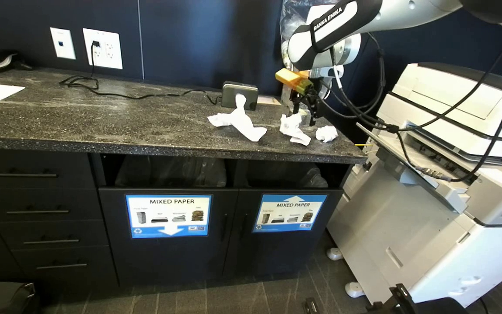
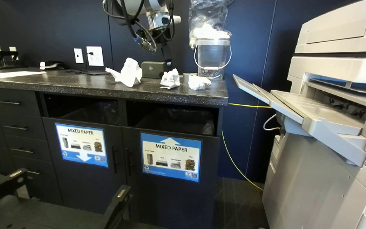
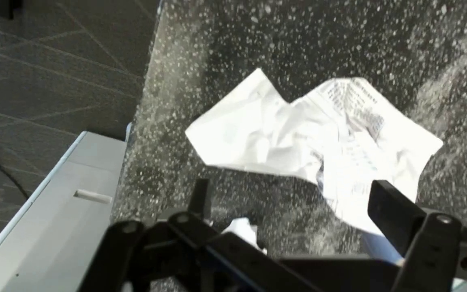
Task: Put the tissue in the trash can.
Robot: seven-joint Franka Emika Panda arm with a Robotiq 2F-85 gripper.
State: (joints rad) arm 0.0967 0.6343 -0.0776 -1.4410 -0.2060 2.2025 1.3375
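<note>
Hand (image 3: 290, 196): hung wide apart, presumably to straddle!
Printed paper (image 3: 318, 142): lay below the hand, crumpled, likely pinchable.
MIXED PAPER bins (image 1: 275, 253): gaped lower, seemingly drop-ready.

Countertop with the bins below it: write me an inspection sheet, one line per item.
Surface: dark, speckled countertop.
Job's things: large crumpled white paper, smaller crumpled paper and paper ball on top; beneath, down-arrow bin and up-arrow bin, both labelled MIXED PAPER. Which are meant is unclear.
Clutter: dark box, clear bucket.
Pincer: jaws apart over the countertop, nothing gripped.
Cables: black cord along the countertop; arm cables in loops; yellow cable.
Surroundings: large printer beside the countertop, dark wall.
</note>
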